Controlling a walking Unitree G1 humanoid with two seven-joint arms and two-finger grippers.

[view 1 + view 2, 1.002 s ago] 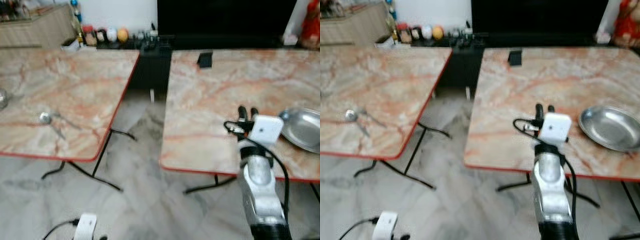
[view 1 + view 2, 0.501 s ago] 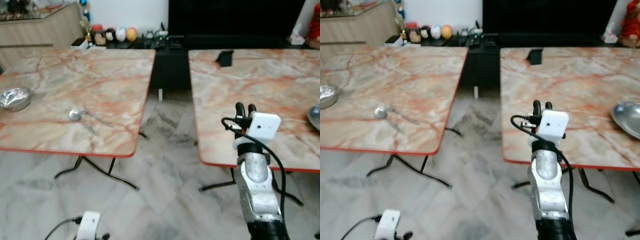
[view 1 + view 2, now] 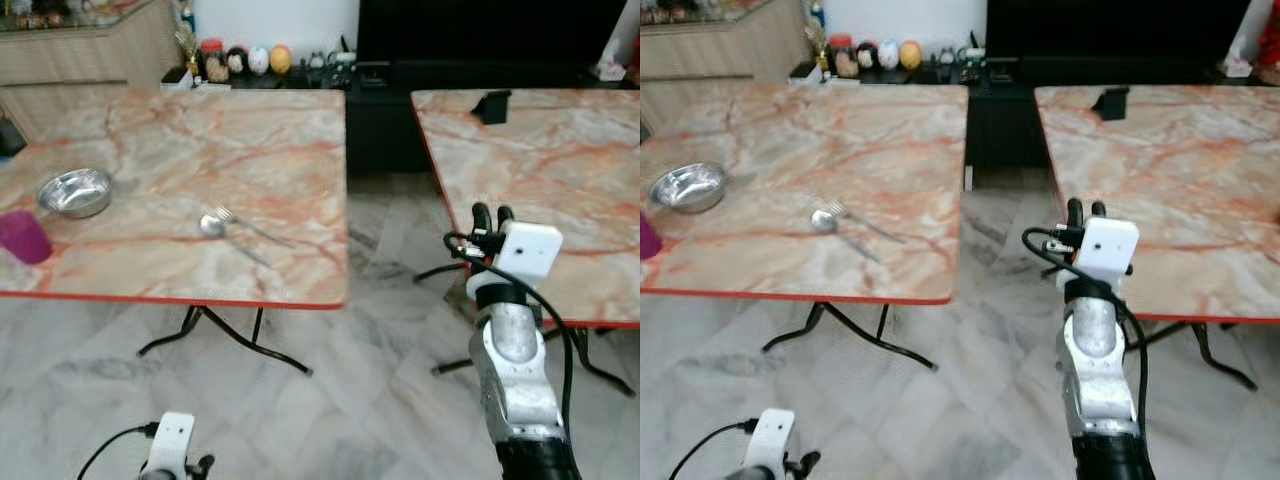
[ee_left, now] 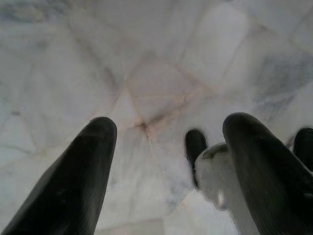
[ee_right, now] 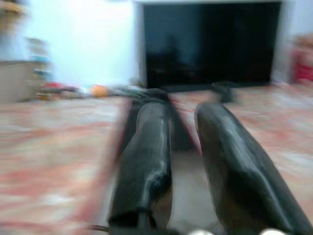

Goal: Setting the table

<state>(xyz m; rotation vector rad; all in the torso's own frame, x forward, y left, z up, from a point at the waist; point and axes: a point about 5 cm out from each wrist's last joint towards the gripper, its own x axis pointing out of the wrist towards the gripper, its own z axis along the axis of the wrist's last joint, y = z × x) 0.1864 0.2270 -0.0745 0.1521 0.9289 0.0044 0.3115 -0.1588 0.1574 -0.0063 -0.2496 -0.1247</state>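
Two marble-patterned desks are standing apart on a pale tiled floor (image 3: 330, 380); the left desk (image 3: 150, 150) is carrying a steel bowl (image 3: 74, 192), a purple cup (image 3: 24, 236) at its 7 o'clock, and a spoon (image 3: 212, 226) and fork (image 3: 252, 228) lying together; the right gripper (image 3: 490, 215) is hovering raised by the right desk (image 3: 560, 160), released and empty, with the cutlery well apart at its 9 o'clock; the left gripper (image 4: 166, 142) is hanging released over the floor.
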